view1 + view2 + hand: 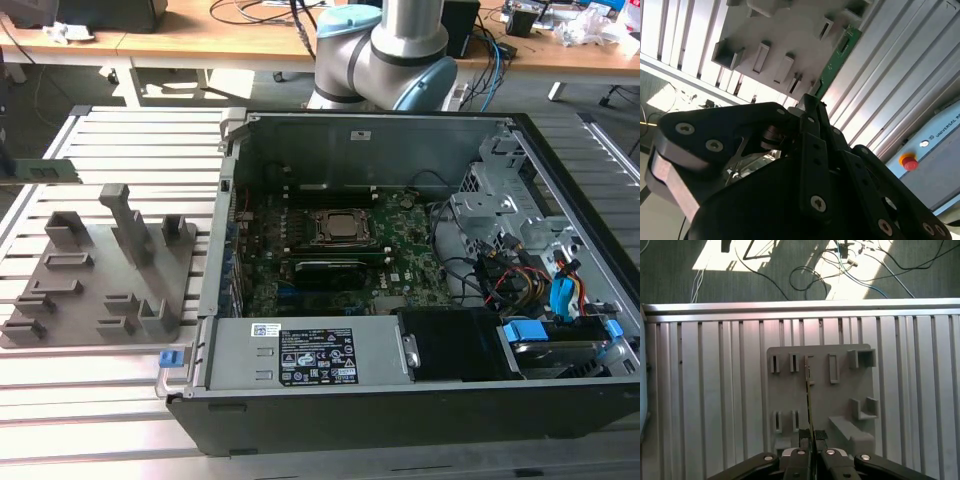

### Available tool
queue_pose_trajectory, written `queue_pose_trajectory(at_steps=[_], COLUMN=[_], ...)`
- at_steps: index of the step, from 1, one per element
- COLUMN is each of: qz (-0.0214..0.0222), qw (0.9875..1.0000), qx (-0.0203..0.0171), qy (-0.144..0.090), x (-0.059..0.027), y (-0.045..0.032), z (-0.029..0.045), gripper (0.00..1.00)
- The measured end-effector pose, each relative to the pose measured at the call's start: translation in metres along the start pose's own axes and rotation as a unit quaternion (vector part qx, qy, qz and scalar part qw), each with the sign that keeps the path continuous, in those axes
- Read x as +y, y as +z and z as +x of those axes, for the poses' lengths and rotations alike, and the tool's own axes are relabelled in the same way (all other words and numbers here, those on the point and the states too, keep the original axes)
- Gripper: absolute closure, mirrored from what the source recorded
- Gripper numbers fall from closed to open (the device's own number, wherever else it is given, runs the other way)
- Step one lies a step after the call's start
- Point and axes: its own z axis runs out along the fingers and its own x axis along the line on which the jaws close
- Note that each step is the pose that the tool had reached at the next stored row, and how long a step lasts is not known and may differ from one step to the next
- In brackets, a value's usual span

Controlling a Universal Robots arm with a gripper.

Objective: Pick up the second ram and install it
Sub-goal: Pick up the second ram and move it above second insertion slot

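Gripping so thin a board by a narrow strip, we judge the second ram (pixel 45 170) could twist or slip in our hold. A tilted stick might then catch the wall of the computer case (pixel 330 125) or miss its slot on the motherboard (pixel 400 245). Our fingers (pixel 821 435) are closed almost fully, pinching the ram, seen edge-on in the first wrist view. It hangs level in the air over the grey holder tray (pixel 90 300) on the slatted tabletop (pixel 90 400), at the exterior view's left, well apart from the case.
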Motion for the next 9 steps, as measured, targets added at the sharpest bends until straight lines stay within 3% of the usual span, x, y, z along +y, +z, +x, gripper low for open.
queue_pose_trajectory(at_steps=[3, 9], qz=[-0.0005, -0.0027], qw=[1.0000, 1.0000], qx=[0.0007, 0.0022], qy=[0.000, 0.000], x=[-0.0165, -0.0600], y=[-0.0008, -0.0027], z=[-0.0006, -0.0023], gripper=[0.86, 0.86])
